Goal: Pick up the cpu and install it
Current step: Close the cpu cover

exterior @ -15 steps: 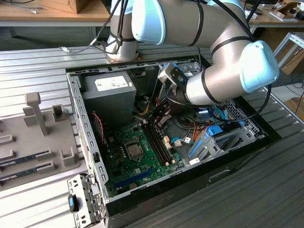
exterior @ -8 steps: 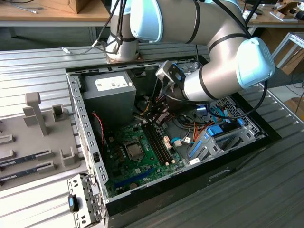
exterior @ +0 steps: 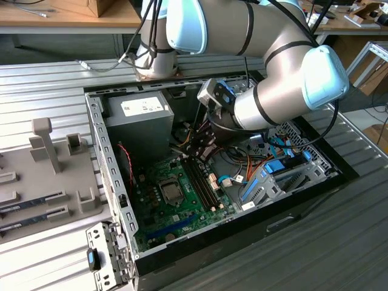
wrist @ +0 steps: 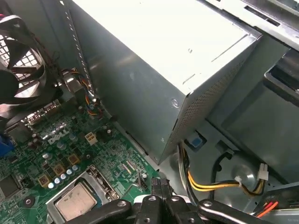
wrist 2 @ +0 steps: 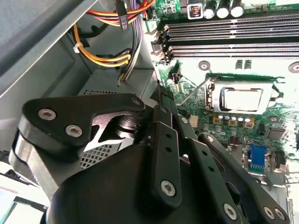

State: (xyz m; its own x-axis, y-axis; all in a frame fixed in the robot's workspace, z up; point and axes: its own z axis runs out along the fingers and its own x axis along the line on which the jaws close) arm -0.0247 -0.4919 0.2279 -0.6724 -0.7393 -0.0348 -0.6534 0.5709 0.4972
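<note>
The cpu (wrist: 74,201) is a small silver-grey square lying flat inside the metal-framed socket (wrist: 103,185) on the green motherboard. In the second wrist view the cpu (wrist 2: 240,99) shows as a bright square in the same frame, and a thin lever (wrist 2: 194,92) slants beside it. In the exterior view the socket (exterior: 171,193) sits mid-board. My gripper (exterior: 195,151) hangs above the board, beside the grey power-supply box, a short way from the socket. Its black fingers (wrist: 156,185) stand together with nothing between them. In the second wrist view the gripper (wrist 2: 161,112) is apart from the cpu.
The grey power-supply box (exterior: 138,124) fills the case's back corner, with yellow and orange cables (wrist: 219,184) next to it. Memory slots (exterior: 202,182) run beside the socket. A fan (wrist: 21,70) sits at the case wall. A grey parts tray (exterior: 42,182) lies at the exterior view's left.
</note>
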